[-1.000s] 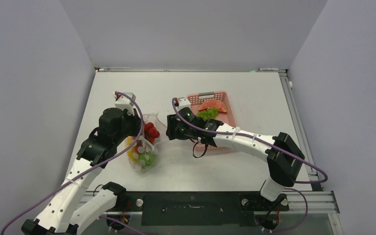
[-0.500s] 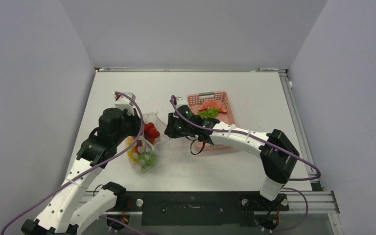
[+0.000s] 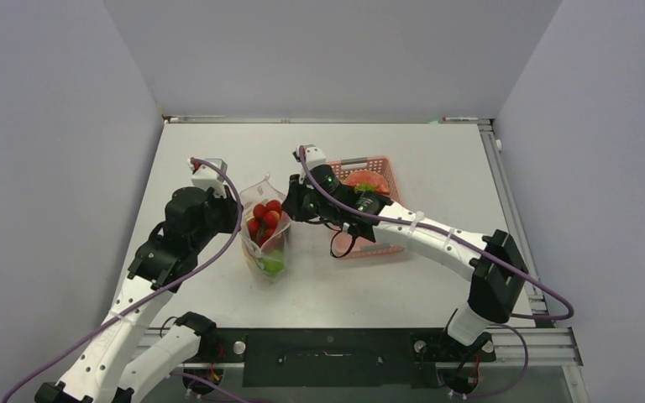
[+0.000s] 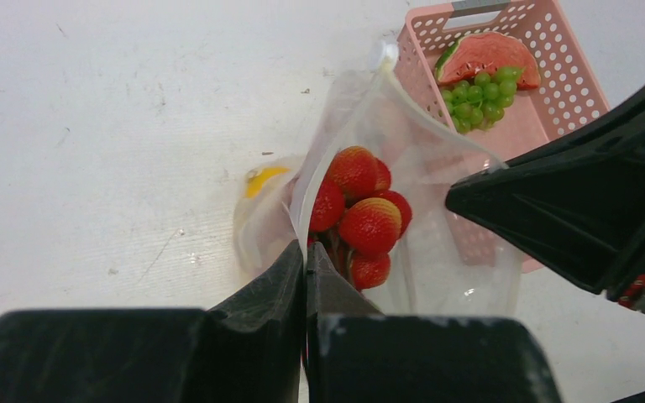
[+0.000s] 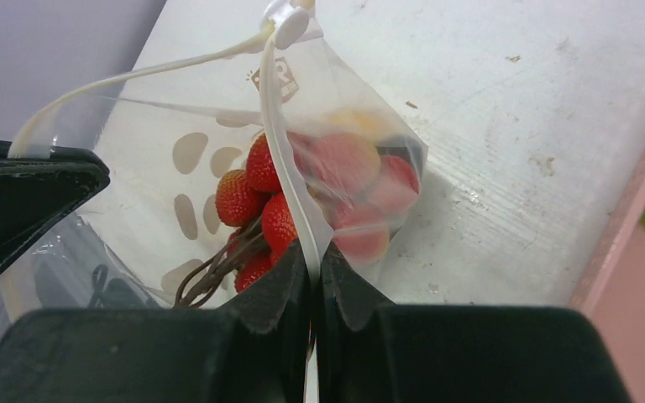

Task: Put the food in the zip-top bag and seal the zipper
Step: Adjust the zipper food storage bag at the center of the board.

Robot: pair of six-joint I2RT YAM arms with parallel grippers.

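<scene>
Zip-top bag (image 3: 266, 231), one, left pincer (image 4: 306, 252) and right pincer (image 5: 312, 252) both tight on its zipper (image 5: 279, 143) (strawberries and other fruit (image 4: 359, 206) inside)

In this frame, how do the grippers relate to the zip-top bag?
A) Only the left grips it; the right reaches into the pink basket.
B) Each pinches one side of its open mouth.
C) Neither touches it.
B: the left gripper and the right gripper are each shut on one mouth edge of the zip-top bag, which gapes between them over the red food.
</scene>
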